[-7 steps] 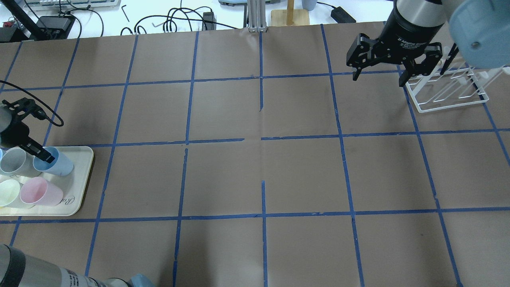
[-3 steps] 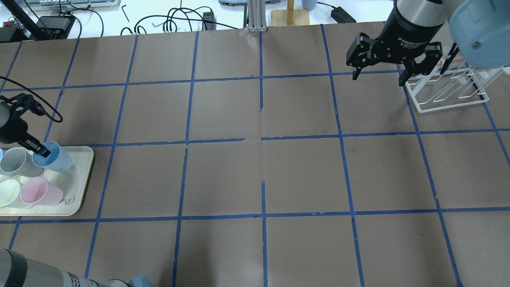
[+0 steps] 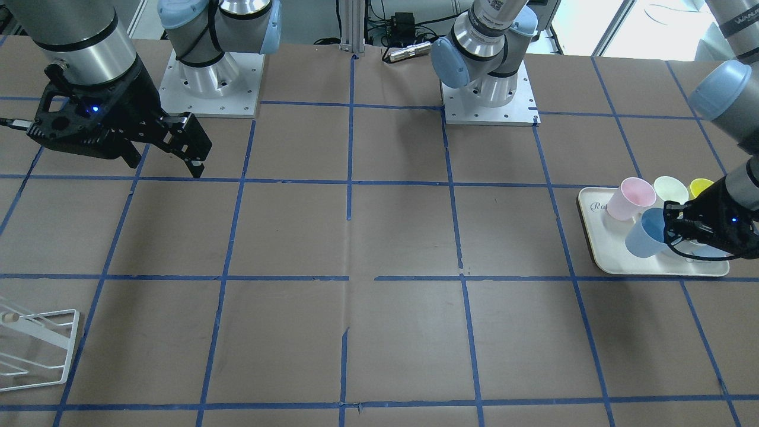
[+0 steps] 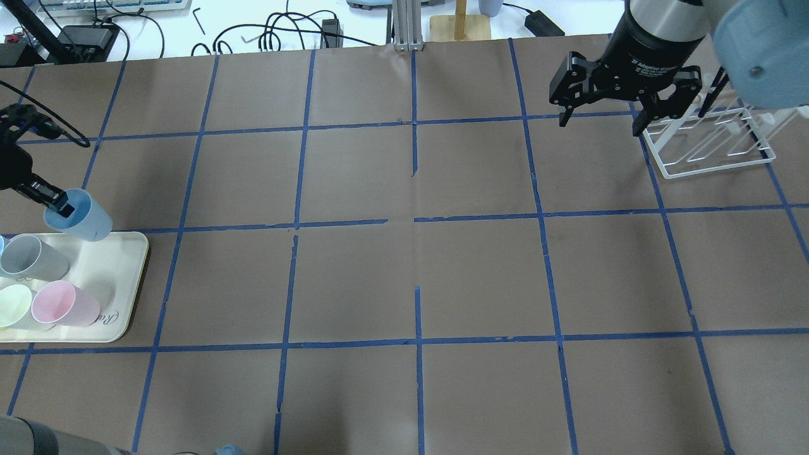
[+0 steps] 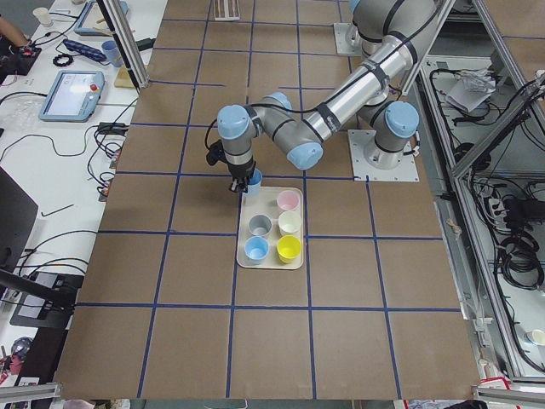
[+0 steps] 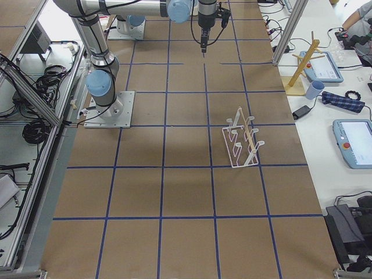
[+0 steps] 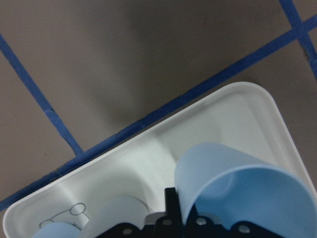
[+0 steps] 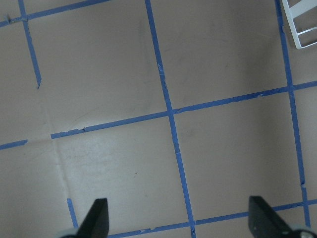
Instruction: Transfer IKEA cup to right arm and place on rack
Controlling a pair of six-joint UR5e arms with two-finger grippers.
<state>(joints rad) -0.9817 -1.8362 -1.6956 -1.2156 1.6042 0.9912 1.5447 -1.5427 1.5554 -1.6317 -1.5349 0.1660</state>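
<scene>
The left pincer (image 4: 55, 201) is clamped on the rim of a small pale sky-blue plastic tumbler, the IKEA cup (image 4: 83, 219), one finger inside the mouth and one outside. The cup hangs tilted, mouth toward the arm, lifted clear over the far edge of the cream rectangular tray (image 4: 123, 268) at the left end of the brown paper-covered bench (image 4: 411, 272).

The tumbler looks light, thin-walled and smooth, with nothing visible inside. By judgement a rim pinch carries it easily, but the tapered matte wall could slip or flex under a hard squeeze. The receiving arm would best take it around the body, away from the held rim.

Five more cups stand mouth-up on the tray: a grey plastic cup (image 5: 260, 225), a pink cup (image 5: 289, 200), a pale green one (image 5: 290, 222), a second sky-blue one (image 5: 255, 248) and a yellow one (image 5: 289, 248).

At the far right, the right arm's bulky black pincer (image 4: 600, 126) hangs with jaws spread wide and holding nothing, just beside the low white wire-frame rack (image 4: 708, 148), which carries no cup in view
</scene>
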